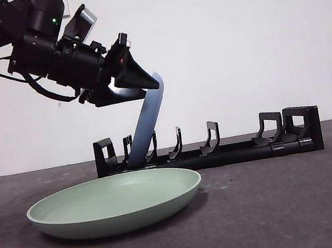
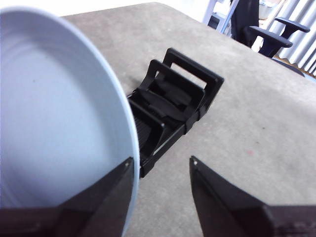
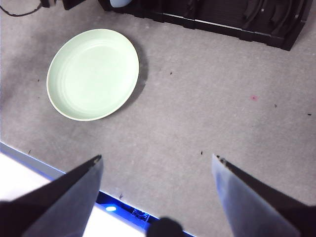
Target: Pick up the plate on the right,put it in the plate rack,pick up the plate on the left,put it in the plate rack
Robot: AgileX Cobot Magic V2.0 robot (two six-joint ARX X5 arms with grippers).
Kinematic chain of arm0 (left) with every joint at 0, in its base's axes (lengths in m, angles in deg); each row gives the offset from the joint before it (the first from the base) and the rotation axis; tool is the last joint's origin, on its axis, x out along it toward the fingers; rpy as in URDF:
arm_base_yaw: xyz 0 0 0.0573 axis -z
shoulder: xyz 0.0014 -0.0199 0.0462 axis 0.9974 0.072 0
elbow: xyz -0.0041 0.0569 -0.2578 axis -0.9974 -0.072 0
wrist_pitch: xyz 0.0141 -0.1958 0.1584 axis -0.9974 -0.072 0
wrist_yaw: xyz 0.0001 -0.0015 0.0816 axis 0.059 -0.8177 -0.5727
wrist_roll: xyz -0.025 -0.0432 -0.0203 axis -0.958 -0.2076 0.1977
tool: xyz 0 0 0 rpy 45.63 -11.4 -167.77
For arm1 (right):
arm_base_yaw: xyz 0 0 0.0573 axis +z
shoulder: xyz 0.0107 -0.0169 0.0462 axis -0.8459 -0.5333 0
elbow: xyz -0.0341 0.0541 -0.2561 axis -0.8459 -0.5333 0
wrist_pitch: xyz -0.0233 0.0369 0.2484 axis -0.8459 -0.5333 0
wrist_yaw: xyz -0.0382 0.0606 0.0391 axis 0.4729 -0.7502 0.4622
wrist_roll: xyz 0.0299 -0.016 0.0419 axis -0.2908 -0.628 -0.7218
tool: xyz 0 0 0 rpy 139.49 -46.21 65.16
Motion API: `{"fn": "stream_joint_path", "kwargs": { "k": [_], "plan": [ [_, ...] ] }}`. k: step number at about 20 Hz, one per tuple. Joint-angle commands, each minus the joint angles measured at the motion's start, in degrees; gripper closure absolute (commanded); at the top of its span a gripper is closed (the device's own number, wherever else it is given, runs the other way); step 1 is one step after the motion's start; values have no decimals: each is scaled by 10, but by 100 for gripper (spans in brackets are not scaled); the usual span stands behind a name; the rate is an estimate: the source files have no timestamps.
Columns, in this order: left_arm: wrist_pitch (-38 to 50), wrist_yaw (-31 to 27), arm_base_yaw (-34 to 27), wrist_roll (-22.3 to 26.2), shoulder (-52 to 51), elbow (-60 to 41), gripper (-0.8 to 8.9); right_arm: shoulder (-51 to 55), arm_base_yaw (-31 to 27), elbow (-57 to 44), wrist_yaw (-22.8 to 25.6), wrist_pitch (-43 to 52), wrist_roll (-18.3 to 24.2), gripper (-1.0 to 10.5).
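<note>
We see the left tool (image 1: 139,80) with its jaws apart around the top rim of the blue plate (image 1: 147,124), which leans in a slot near one end of the rack (image 1: 234,149); we cannot tell whether a jaw is touching the rim. The plate's lower edge sits between 2 dividers, so we judge this plate as good as placed. To finish well, we would let the plate settle against its divider, then back the tool off along the plate's lean, not sideways, so the rim is not dragged out of the slot. The green plate (image 1: 115,202) lies flat on the table (image 1: 282,206) just in front of the rack, below the arm, leaving little room there; the rack's other slots and the table on that side are free. The right tool (image 3: 157,170) hangs high over the table, jaws wide apart, holding nothing.
</note>
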Motion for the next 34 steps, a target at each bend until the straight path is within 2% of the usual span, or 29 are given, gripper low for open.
{"fn": "stream_joint_path", "kwargs": {
  "k": [1, 6, 10, 15, 17, 18, 23, 25, 26, 31, 34],
  "plan": [
    [-5, 6, 0, -11, -20, -2, 619, 0, 1, -7, -1, 2, 0, 569],
    [-72, 6, 0, -6, -102, -2, 618, 0, 1, -7, -1, 5, 0, 569],
    [-151, 6, 0, 33, -203, -2, 615, -5, 1, -7, -1, 22, 0, 569],
    [-314, 3, 0, 141, -358, -2, 609, -50, 1, -7, -11, 64, -1, 569],
    [-380, 3, 0, 175, -418, -2, 479, -87, 1, -7, -55, 97, -3, 569],
    [-411, 3, 0, 185, -444, -2, 449, -108, 1, -7, -75, 113, -5, 569],
    [-565, -8, 1, 246, -553, -2, 426, -235, 24, -7, -88, 158, -5, 569],
    [-622, -37, 4, 295, -584, -2, 318, -293, 39, -7, -88, 178, -5, 569],
    [-649, -59, 5, 317, -598, -2, 301, -322, 53, -7, -88, 194, -8, 569],
    [-766, -156, 13, 358, -623, -2, 301, -447, 108, -7, -85, 295, -50, 569],
    [-772, -170, 33, 365, -620, -2, 301, -499, 130, -7, -37, 328, -57, 569]
  ]
}}
